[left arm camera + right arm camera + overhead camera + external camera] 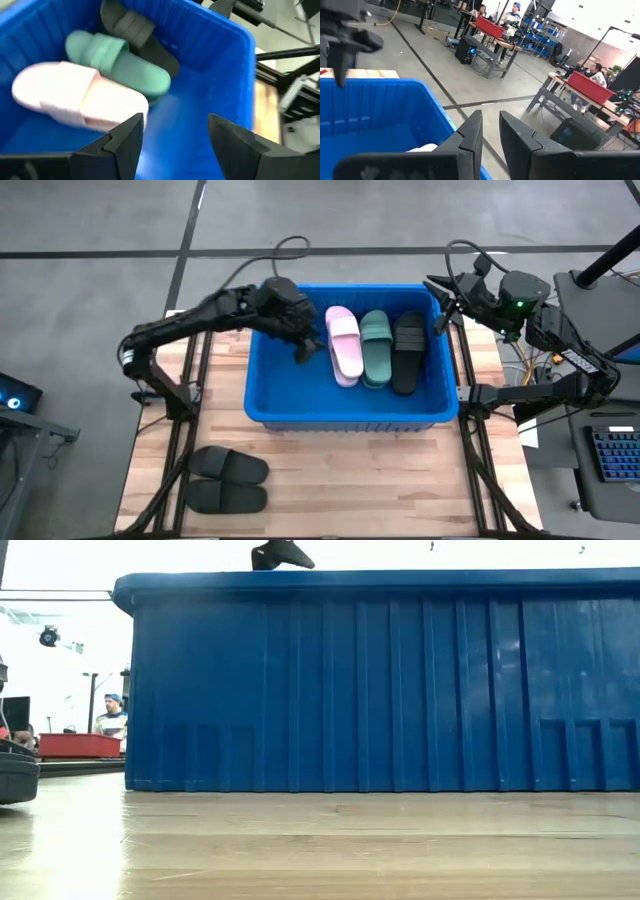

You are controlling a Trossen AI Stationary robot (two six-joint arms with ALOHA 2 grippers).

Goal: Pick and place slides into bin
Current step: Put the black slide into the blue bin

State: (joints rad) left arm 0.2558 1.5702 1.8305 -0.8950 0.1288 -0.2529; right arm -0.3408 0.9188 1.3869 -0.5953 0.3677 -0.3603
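The blue bin (270,395) stands in the middle of the table. A pink slide (343,345), a green slide (376,348) and a black slide (408,352) lie side by side in its right half. Seen from the left wrist, the green slide (117,62) lies close against the pink one (75,95), with the black one (135,30) behind it. My left gripper (175,120) hovers open over the bin's left half (303,352), holding nothing. My right gripper (490,117) hangs by the bin's far right corner (440,315), its fingers a narrow gap apart and empty.
A pair of black slides (228,480) lies on the wooden table at the near left, outside the bin; one of them shows at the edge of the low view (15,775). Bare wood runs along the bin's near side. People and workbenches stand in the room beyond.
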